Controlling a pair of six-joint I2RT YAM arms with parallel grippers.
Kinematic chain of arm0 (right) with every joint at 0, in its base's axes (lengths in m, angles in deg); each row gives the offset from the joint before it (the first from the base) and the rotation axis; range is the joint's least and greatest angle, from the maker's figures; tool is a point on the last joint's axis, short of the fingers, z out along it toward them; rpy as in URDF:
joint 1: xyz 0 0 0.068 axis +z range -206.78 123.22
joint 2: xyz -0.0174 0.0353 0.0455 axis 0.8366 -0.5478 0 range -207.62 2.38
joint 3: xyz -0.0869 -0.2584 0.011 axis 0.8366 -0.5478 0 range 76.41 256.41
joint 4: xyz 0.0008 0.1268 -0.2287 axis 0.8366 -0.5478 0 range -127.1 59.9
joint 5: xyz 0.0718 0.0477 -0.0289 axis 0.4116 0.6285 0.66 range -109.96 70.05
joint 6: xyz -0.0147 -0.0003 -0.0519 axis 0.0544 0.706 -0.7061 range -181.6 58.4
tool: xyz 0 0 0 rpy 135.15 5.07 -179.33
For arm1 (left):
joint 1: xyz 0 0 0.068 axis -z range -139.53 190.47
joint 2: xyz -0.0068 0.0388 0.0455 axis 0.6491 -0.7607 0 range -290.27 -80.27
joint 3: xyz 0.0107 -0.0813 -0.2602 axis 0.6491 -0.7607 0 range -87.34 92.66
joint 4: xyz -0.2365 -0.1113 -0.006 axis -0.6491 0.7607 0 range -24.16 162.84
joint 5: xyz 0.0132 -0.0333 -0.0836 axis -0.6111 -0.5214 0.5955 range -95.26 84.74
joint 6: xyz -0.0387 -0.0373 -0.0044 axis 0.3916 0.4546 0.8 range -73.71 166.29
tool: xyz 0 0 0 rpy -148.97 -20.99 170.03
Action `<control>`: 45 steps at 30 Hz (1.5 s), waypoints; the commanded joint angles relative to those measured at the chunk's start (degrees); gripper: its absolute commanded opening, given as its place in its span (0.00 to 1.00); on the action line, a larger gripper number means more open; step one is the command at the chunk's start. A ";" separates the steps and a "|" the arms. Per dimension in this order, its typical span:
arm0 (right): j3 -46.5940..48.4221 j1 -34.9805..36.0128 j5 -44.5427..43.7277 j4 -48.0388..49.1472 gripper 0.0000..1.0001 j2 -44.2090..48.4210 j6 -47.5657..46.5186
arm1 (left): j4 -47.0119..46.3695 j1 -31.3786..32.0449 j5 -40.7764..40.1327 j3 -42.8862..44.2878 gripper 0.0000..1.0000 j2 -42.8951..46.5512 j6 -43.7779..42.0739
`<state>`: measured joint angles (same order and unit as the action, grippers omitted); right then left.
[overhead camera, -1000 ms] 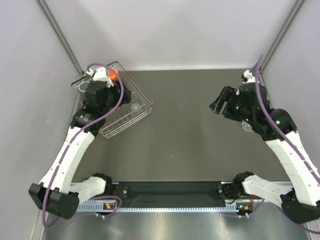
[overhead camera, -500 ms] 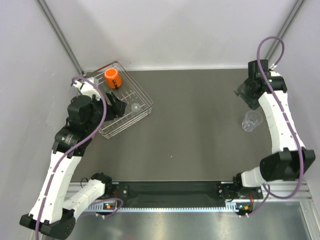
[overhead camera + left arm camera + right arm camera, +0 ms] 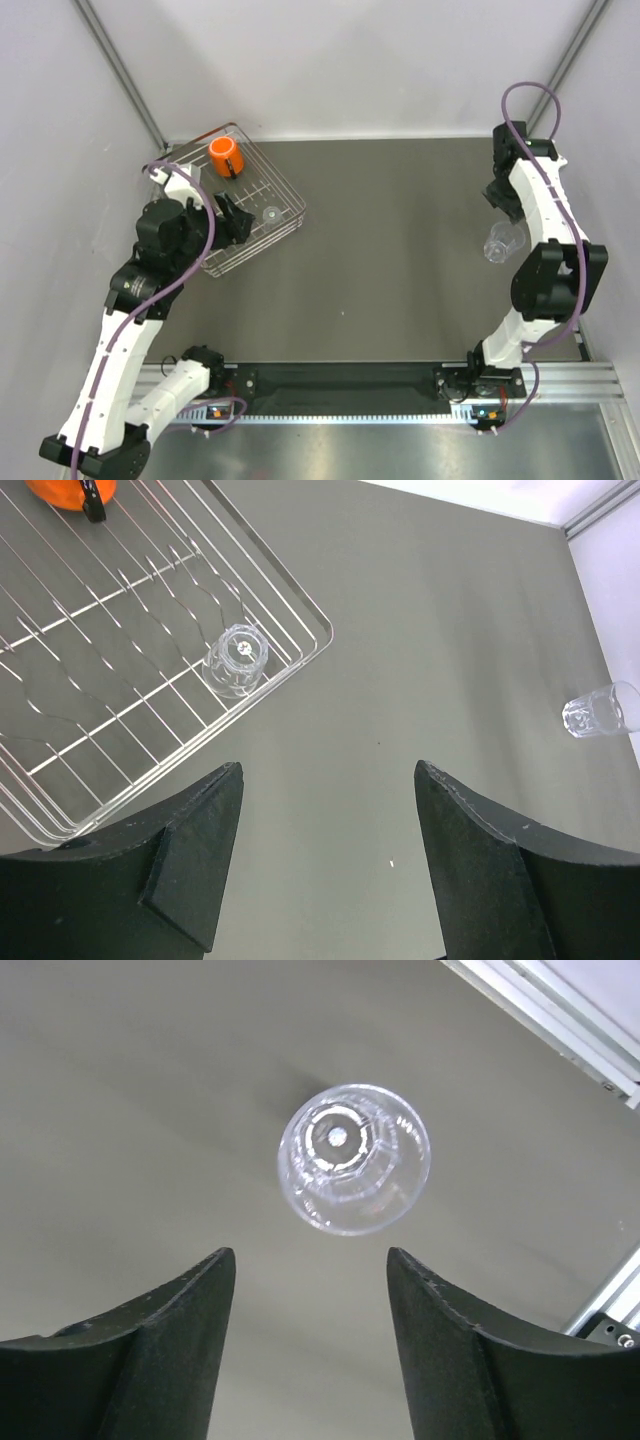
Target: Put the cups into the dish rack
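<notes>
Top external, near to far: find one clear tumbler (image 3: 500, 243) loose on the table, well right of the dish rack (image 3: 272, 168). See the right gripper (image 3: 310, 1260) now hanging above it, swung out from a spot nearer the rack a second ago. Fingers apart, narrowing a little, gripping nothing yet. Judge the next step from that: drop, pinch the tumbler, carry it over to the rack.

See the left gripper (image 3: 232, 218) pulled back over the rack's near-left part, off the far corner it covered a second ago. Jaws wide, nothing held. Count a second tumbler (image 3: 270, 214) inside the rack by its right corner. Leaves the orange mug (image 3: 226, 155) uncovered, upside down in the rack's far corner. Reads as two cups loaded, one pending. Find no dark grey cup in any view.
</notes>
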<state>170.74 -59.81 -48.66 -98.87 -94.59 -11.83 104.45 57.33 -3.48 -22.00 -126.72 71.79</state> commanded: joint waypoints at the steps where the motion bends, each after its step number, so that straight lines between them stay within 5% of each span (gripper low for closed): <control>1: 1.92 -1.02 -4.51 -0.49 0.60 -2.43 -0.03 | -1.26 -0.08 -1.25 -0.21 0.75 1.46 -2.20; 26: -5.63 -3.21 1.46 9.09 0.45 -10.26 1.99 | 1.99 -0.16 -3.72 2.95 0.74 1.02 0.52; 35: -8.72 -3.48 4.10 10.94 0.06 -7.10 0.85 | 4.28 -0.16 -2.13 4.79 0.74 1.20 4.21; 41: -8.45 -3.21 15.59 14.19 0.00 0.70 -6.44 | 5.60 -0.16 1.47 8.66 0.74 -1.17 5.97; 45: -8.89 -3.13 33.39 19.01 0.00 9.15 -11.98 | 0.08 -0.16 4.27 9.02 0.75 -1.44 8.51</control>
<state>161.08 -62.58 -30.04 -85.43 -95.66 -18.19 109.35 57.33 -2.60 -14.83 -127.82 77.78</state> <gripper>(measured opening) 0.026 0.749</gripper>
